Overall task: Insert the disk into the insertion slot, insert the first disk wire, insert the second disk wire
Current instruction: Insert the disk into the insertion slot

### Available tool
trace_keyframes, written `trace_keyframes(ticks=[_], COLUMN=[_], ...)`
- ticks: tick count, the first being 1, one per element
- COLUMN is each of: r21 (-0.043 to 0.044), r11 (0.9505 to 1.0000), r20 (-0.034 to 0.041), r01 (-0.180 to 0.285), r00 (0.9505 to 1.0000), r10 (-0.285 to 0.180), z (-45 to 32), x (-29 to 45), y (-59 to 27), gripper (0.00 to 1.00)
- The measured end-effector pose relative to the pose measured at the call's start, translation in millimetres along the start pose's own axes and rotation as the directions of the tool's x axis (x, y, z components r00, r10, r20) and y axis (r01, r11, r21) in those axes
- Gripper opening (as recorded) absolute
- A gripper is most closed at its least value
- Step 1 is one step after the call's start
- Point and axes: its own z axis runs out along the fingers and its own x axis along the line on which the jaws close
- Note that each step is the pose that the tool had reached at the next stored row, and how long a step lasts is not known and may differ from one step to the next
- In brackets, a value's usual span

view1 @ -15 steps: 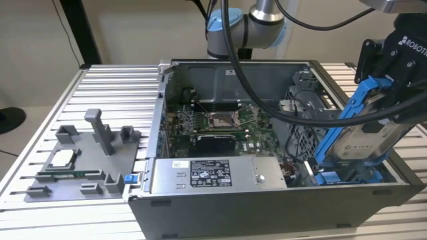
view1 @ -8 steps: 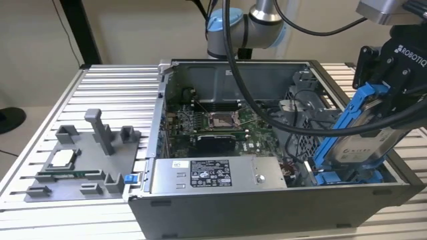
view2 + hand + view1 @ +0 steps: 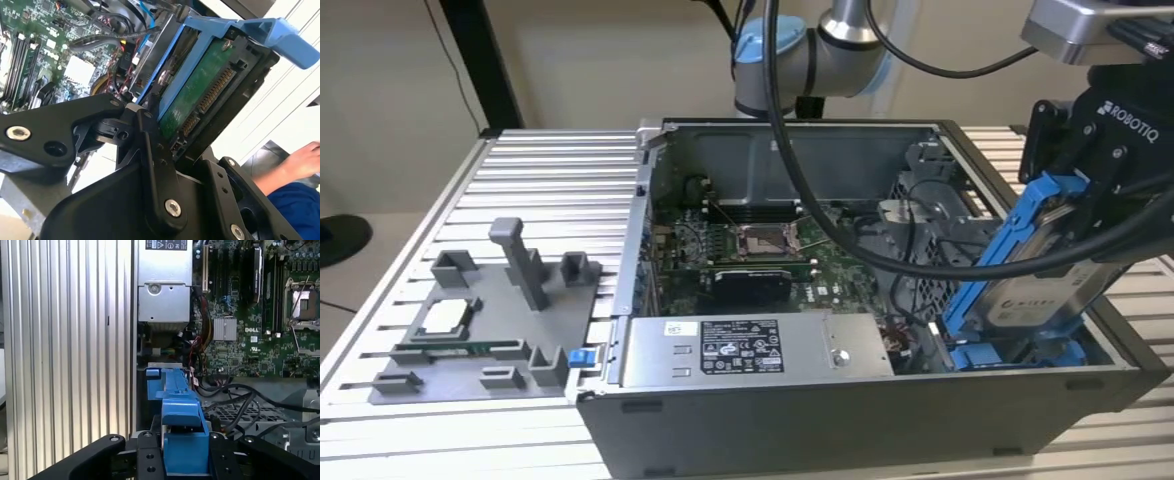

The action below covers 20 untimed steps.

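My gripper [image 3: 1083,180] is shut on the disk [image 3: 1027,290], a silver-grey drive in a bright blue carrier. It holds the drive steeply tilted at the exterior view's right. The drive's lower end reaches down into the insertion slot [image 3: 1014,355], the case's front bay with blue clips beside a perforated wall [image 3: 927,295]. In the second wrist view the disk's green circuit board [image 3: 200,95] and connector show between the black fingers [image 3: 155,150]. The blue carrier [image 3: 180,415] sits over the bay in the first wrist view. Black cables [image 3: 907,265] lie beside the bay; I cannot tell which are the disk wires.
The open computer case holds a grey labelled power-supply box [image 3: 747,350] and a green motherboard [image 3: 747,250]. A grey fixture plate [image 3: 480,330] with small parts lies on the slatted table [image 3: 560,180]. A person's hand [image 3: 300,160] shows beyond the case.
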Motion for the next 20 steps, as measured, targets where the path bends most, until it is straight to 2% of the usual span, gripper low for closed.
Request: trace_keyframes(ticks=[6,11,20], r21=[0.0032,0.0032,0.0053], r11=[1.0000,1.0000,1.0000], r20=[0.0002,0.0001,-0.0003], r01=[0.000,0.000,0.000], r00=[1.0000,1.0000,1.0000], r10=[0.000,0.000,0.000], z=[5.1,12.7,20.1], x=[-4.3,-4.4,-4.5], y=[-0.1,-0.3,-1.4], gripper=[0.00,0.00,0.00])
